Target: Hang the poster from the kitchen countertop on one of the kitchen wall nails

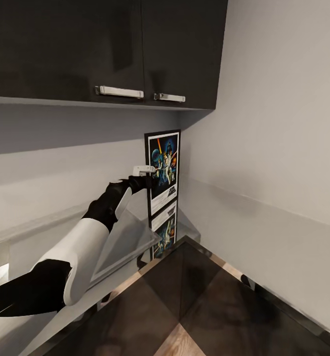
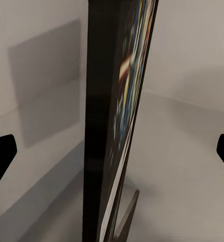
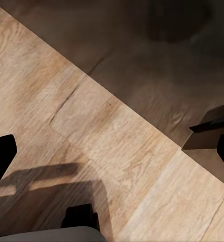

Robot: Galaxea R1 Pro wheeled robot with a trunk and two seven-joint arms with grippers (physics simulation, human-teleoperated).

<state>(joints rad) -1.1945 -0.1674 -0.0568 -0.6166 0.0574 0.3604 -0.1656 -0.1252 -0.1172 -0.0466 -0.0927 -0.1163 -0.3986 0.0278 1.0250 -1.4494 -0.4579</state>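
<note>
Pale walls meet in a corner ahead of me, with dark cupboards hung above. Below runs the grey kitchen countertop, glossy enough to mirror what stands on it. The poster stands upright in that corner, its bottom edge on the countertop and its back near the wall. My left arm reaches out across the countertop toward it. My left pincer is at the poster's left edge; in the left wrist view the poster shows edge-on between my fingertips, which stand wide apart, not touching it. In the right wrist view my right pincer's fingertips are spread apart over the wooden floor, holding nothing.
</note>
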